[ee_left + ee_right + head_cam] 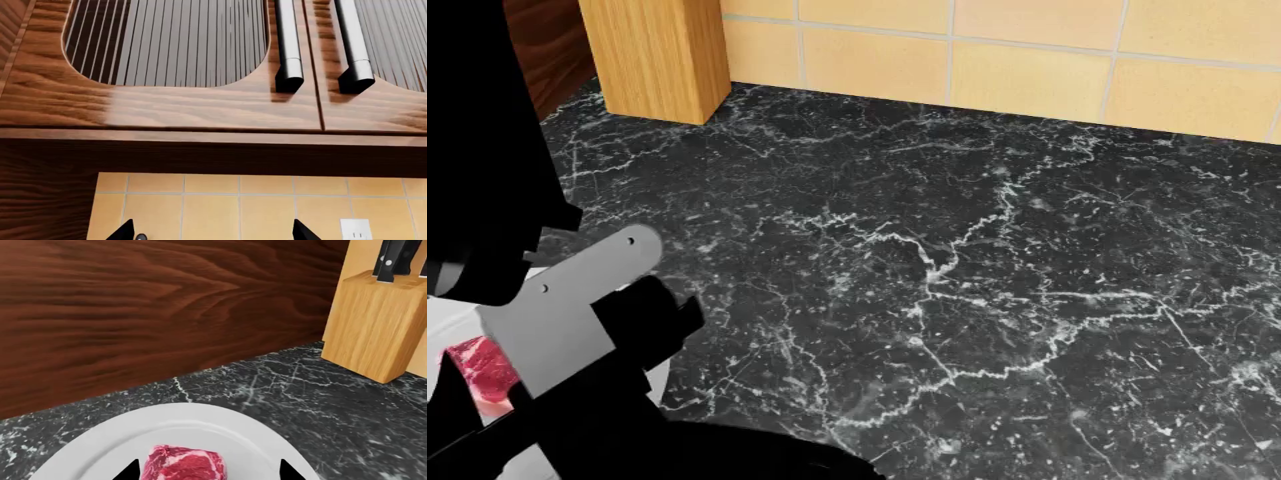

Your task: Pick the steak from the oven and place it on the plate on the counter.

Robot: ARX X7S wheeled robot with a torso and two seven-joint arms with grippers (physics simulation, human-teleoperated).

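1. One steak (183,465) sits on the white plate (100,450), between the right gripper (210,471) and its spread-open jaws.
2. Black counter (961,280) stretches right, knife block (370,320) at the wall.
3. Left gripper (213,232), jaws apart, faces wooden cabinets (200,107).

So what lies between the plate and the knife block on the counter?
In the right wrist view, nothing: only bare black marble counter separates the white plate, which holds the steak, from the wooden knife block.
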